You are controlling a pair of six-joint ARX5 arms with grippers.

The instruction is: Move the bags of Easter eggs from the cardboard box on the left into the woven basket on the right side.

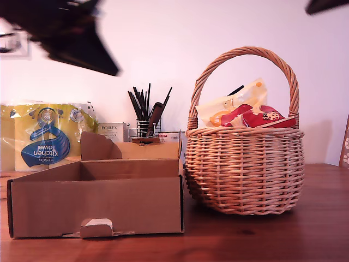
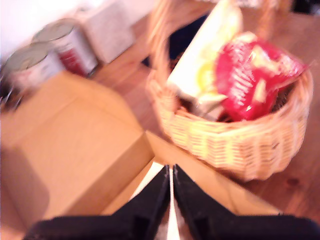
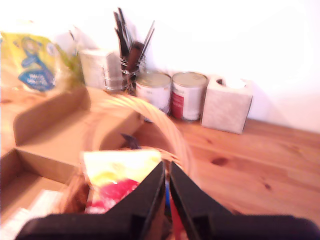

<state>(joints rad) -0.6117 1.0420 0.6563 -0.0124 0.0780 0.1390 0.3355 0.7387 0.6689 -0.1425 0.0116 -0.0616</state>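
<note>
The cardboard box (image 1: pixel 98 202) stands at the exterior view's left and the woven basket (image 1: pixel 245 169) at its right. In the basket lie a red bag (image 1: pixel 264 117) and a pale yellow-white bag (image 1: pixel 229 106); the red bag (image 2: pixel 250 82) also shows in the first wrist view. My first gripper (image 2: pixel 171 172) is shut, high above the box's near corner (image 2: pixel 90 150), with something white (image 2: pixel 145 182) in the box below it. My second gripper (image 3: pixel 166 170) hangs shut over the basket handle (image 3: pixel 165 125) and the yellow-white bag (image 3: pixel 117 172). Both wrist views are blurred.
A blurred dark arm (image 1: pixel 71 33) fills the exterior view's top left, and another arm's tip (image 1: pixel 327 5) its top right. Behind the box stand a kitchen towel pack (image 1: pixel 46 136), a Porlex box (image 1: pixel 112 132), a utensil holder (image 1: pixel 146 117), two tins (image 3: pixel 172 95) and a tissue box (image 3: pixel 227 102).
</note>
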